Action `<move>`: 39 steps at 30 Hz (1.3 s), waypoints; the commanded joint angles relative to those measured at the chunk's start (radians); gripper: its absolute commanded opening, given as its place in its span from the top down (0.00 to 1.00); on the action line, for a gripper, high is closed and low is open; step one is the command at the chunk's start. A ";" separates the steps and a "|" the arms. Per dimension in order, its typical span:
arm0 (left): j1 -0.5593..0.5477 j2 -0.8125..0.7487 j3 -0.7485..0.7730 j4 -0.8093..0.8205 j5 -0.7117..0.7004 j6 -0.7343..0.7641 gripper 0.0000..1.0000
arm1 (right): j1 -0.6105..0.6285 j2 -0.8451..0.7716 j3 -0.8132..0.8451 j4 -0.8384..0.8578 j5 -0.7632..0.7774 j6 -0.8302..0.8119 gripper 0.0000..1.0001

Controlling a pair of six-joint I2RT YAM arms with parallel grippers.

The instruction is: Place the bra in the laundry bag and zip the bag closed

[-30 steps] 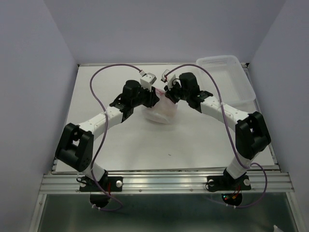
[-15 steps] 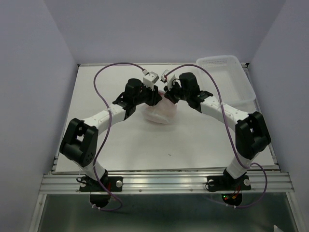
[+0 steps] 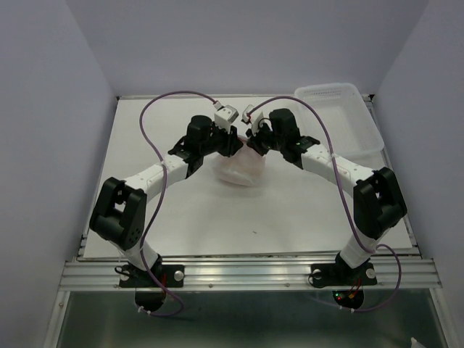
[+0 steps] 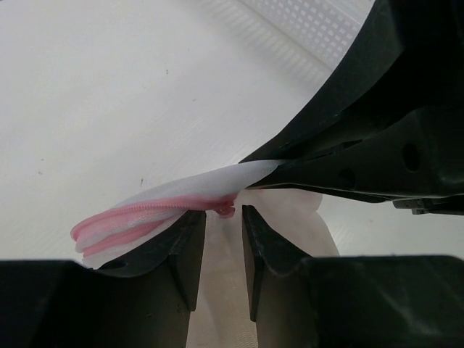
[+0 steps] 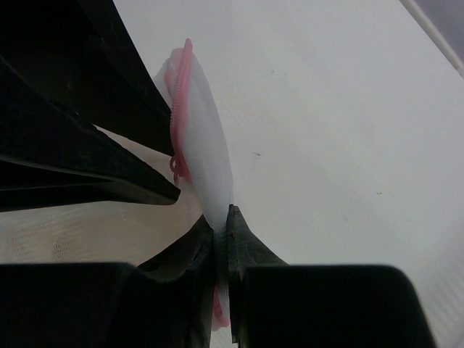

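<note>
The laundry bag (image 3: pixel 239 168) is a white mesh dome with a pink zipper rim, at the table's middle. Peach fabric, the bra (image 4: pixel 290 217), shows faintly through the mesh. My right gripper (image 3: pixel 251 141) is shut on the bag's mesh edge (image 5: pixel 210 167) next to the zipper, and the fabric is pinched flat between its fingers (image 5: pixel 221 217). My left gripper (image 3: pixel 233 143) is at the same far top of the bag. Its jaws stand a little apart (image 4: pixel 223 217), with the pink zipper pull (image 4: pixel 226 211) just beyond the tips. The pink zipper rim (image 4: pixel 138 217) runs left from there.
A rectangular clear-white plastic basket tray (image 3: pixel 341 109) stands at the back right corner, and its perforated wall shows in the left wrist view (image 4: pixel 304 29). The two grippers are very close together over the bag. White walls enclose the table.
My left arm has shifted a little right and farther in toward the bag's top. The right arm and the bag have hardly moved.
</note>
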 commanded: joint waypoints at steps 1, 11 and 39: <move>0.003 0.009 0.074 0.063 0.079 0.020 0.62 | 0.005 -0.032 0.031 0.009 -0.020 0.009 0.91; 0.003 0.014 0.080 0.054 0.087 0.051 0.88 | 0.005 -0.035 0.033 0.009 -0.016 0.011 0.91; 0.053 -0.176 -0.041 -0.127 -0.367 0.209 1.00 | 0.005 -0.096 -0.001 -0.032 0.135 -0.075 0.99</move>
